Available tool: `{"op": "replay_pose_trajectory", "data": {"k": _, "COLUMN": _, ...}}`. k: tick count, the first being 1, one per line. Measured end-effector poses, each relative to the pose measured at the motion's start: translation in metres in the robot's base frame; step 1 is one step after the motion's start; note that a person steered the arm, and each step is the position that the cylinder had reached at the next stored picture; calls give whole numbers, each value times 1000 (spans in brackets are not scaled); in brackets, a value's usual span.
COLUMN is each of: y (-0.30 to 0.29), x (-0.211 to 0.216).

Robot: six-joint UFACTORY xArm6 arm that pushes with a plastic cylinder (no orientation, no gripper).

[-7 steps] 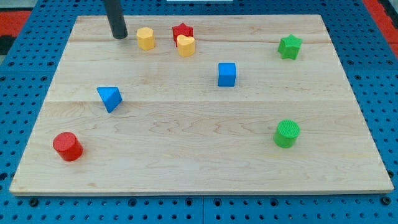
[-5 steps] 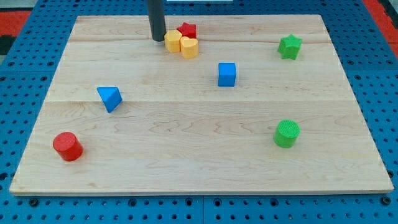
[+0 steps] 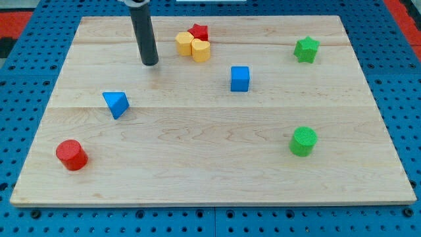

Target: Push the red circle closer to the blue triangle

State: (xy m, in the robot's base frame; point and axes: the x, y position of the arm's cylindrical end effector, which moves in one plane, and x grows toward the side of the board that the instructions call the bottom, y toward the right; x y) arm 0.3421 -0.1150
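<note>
The red circle (image 3: 71, 155) is a short red cylinder at the lower left of the wooden board (image 3: 210, 178). The blue triangle (image 3: 116, 103) lies above and to the right of it, with a clear gap between them. My tip (image 3: 150, 63) rests on the board in the upper left part, above and to the right of the blue triangle, touching no block. It is far from the red circle.
A yellow hexagon block (image 3: 184, 43), a yellow heart block (image 3: 200, 50) and a red star (image 3: 198, 31) cluster near the top middle. A blue cube (image 3: 240, 78) sits near the middle. A green star (image 3: 306, 49) is at upper right, a green cylinder (image 3: 303, 141) at lower right.
My tip swept right along the top and pushed the yellow hexagon against the yellow heart and red star. It has since moved back left and down, away from them.
</note>
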Motion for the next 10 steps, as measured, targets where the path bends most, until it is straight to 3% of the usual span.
{"op": "replay_pose_trajectory", "data": {"k": 2, "y": 33, "x": 100}}
{"op": "replay_pose_trajectory", "data": {"k": 4, "y": 31, "x": 196}}
{"op": "replay_pose_trajectory", "data": {"k": 9, "y": 29, "x": 229}}
{"op": "replay_pose_trajectory", "data": {"k": 10, "y": -3, "x": 229}}
